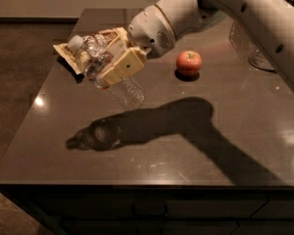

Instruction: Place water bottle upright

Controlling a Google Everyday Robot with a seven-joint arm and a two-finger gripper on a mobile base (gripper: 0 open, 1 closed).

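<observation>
The water bottle is a clear ribbed plastic bottle with a white cap at its upper left end. It hangs tilted above the dark table, cap up-left and base down-right. My gripper is shut on the bottle's middle, with the tan fingers across the label band. The arm reaches in from the upper right. The bottle's shadow falls on the table below and to the left.
A red apple sits on the table right of the gripper. A snack bag lies behind the bottle at the far left. A clear glass vessel stands at the far right, partly behind the arm.
</observation>
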